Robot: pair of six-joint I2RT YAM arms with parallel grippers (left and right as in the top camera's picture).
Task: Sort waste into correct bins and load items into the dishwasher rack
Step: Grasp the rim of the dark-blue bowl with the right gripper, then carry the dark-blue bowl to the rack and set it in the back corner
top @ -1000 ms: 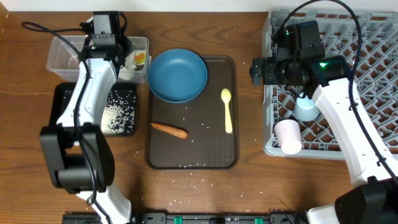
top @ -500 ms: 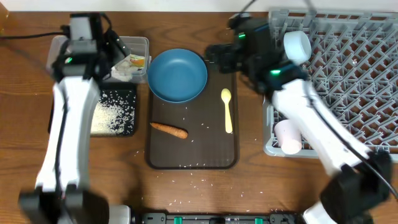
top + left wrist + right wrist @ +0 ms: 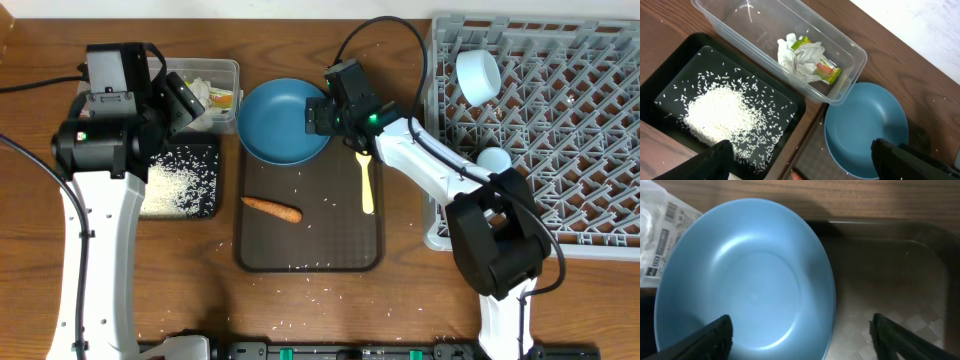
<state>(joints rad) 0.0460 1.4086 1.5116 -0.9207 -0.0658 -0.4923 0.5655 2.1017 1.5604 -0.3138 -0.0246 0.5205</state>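
Observation:
The dark blue plate (image 3: 285,122) lies at the back of the brown tray. My right gripper (image 3: 318,115) is open and empty, its fingers (image 3: 710,335) straddling the plate's right rim (image 3: 827,290). My left gripper (image 3: 178,102) is open and empty above the clear tub (image 3: 222,72), which holds paper wads and a wrapper (image 3: 807,57). The black tray (image 3: 205,150) holds rice (image 3: 720,115). The carrot (image 3: 272,208) and yellow spoon (image 3: 365,180) lie on the brown tray. The white bowl (image 3: 478,75) and light blue cup (image 3: 492,158) are in the grey rack (image 3: 570,120). The pink cup is hidden.
The dark brown serving tray (image 3: 310,245) sits mid-table with scattered rice grains on it and on the wood in front (image 3: 320,295). The right arm's base (image 3: 495,240) stands at the rack's front left corner. The left arm (image 3: 95,230) runs along the table's left side.
My right arm swung from the rack leftward to the blue plate; the white bowl now rests in the rack's back left. My left gripper shifted left and toward the table's front from over the tub.

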